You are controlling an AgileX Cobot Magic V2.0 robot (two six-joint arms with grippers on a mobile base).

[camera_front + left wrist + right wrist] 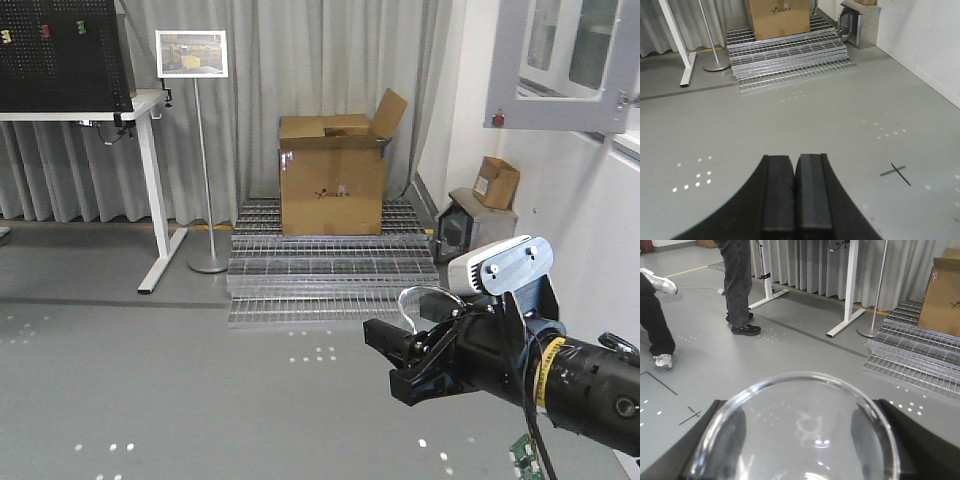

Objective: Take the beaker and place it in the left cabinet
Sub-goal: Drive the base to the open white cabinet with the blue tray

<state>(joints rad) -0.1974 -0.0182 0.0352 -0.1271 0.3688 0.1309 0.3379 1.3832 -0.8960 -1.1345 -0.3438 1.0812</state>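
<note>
The right hand [394, 358], lower right in the front view, is clamped on the beaker [800, 440] (its clear rim fills the bottom of the right wrist view, black fingers [925, 445] either side). The left hand [794, 165] is pressed together on nothing, above grey floor [840, 115].

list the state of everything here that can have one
beaker, held in the air by the right gripper, looks empty
right gripper, shut on the beaker
left gripper, shut, holding nothing
cardboard box, top flaps open
</note>
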